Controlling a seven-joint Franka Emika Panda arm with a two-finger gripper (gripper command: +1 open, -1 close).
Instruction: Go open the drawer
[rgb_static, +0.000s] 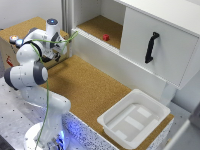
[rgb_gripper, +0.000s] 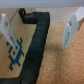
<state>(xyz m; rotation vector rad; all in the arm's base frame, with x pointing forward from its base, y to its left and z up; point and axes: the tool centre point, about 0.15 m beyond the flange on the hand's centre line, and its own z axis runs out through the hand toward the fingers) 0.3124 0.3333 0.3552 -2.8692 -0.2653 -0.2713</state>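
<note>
The drawer (rgb_static: 160, 42) has a black handle and is set in the box at the exterior view's left; it looks closed. My gripper (rgb_static: 59, 54) hangs close to it, at the exterior view's left, over the edge of that box (rgb_static: 22, 31). In the wrist view the gripper (rgb_gripper: 39, 29) is open, its two white fingers (rgb_gripper: 73, 27) spread wide with nothing held. Between them lie the black drawer handle, the box's blue print and the cork surface (rgb_gripper: 62, 62). The drawer is in the wrist view.
An open cabinet compartment (rgb_static: 97, 25) beside the white cabinet door holds a small red object (rgb_static: 106, 36). A white plastic bin (rgb_static: 134, 119) sits on the cork counter (rgb_static: 90, 85) near its front edge. A green cable (rgb_static: 48, 95) runs along the arm.
</note>
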